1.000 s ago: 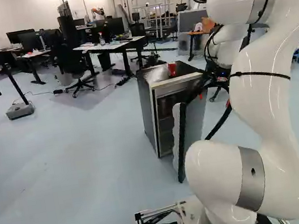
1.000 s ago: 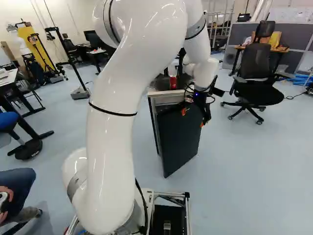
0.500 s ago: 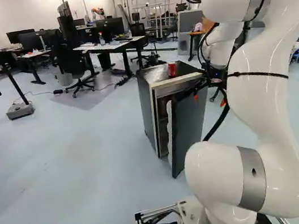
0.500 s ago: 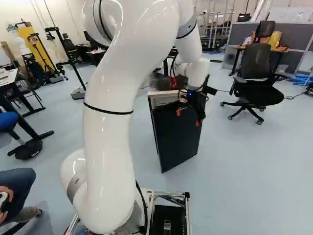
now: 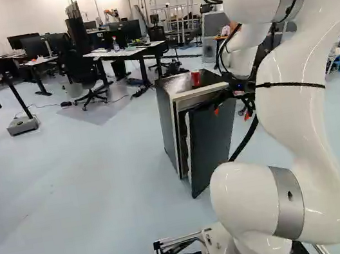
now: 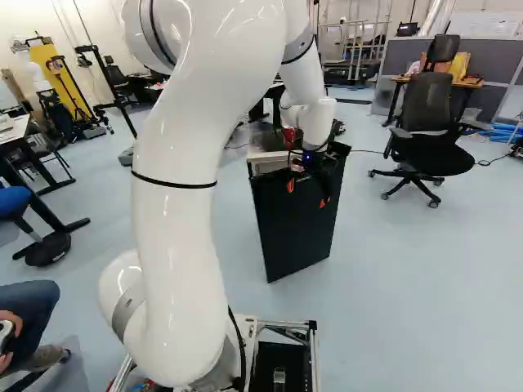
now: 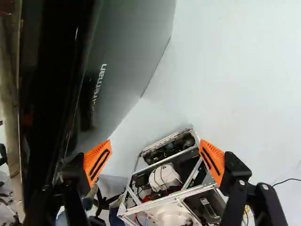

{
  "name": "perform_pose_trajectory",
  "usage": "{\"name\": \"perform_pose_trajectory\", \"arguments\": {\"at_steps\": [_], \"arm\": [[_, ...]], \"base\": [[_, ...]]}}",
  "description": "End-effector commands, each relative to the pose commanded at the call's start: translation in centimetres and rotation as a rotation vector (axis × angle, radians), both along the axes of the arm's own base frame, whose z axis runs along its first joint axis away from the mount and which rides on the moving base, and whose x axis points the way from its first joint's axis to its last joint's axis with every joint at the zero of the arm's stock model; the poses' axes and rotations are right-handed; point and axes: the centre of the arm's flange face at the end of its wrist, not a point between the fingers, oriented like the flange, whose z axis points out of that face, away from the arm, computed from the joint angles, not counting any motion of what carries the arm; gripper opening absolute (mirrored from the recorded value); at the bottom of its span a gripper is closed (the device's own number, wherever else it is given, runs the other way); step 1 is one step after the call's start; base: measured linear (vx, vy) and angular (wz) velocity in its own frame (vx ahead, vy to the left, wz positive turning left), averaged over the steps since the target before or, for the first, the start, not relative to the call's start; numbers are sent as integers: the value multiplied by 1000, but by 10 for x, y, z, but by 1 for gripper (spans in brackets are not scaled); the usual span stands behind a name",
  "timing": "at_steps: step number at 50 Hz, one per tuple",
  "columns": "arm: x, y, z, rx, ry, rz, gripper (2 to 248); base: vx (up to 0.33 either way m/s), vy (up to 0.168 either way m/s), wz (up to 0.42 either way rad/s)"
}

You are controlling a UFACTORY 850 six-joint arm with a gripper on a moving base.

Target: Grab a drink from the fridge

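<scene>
Fingers well apart, the gripper (image 6: 306,194) hangs just beside the fridge door (image 6: 290,237), which stands ajar from the fridge (image 5: 168,124). On top sits a red container (image 5: 196,78). An office chair (image 6: 430,106) stands at the right base view's right; a desk (image 5: 122,53) is farther back.

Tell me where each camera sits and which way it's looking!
Left base view: on my base, behind and left of my arm, facing ahead to the fridge; my arm stands right of the middle.
Right base view: behind and right, also facing ahead; my arm stands left of the middle.
Wrist view: on my wrist, looking along the open fingers towards the floor and my base.
All three share the fridge door.
</scene>
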Motion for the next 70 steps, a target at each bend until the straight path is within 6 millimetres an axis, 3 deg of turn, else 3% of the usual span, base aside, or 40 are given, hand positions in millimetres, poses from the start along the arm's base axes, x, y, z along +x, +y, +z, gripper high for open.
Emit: {"name": "perform_pose_trajectory", "arguments": {"at_steps": [70], "arm": [[23, 75, 1, -116, -150, 163, 247]], "base": [[0, 0, 0]]}}
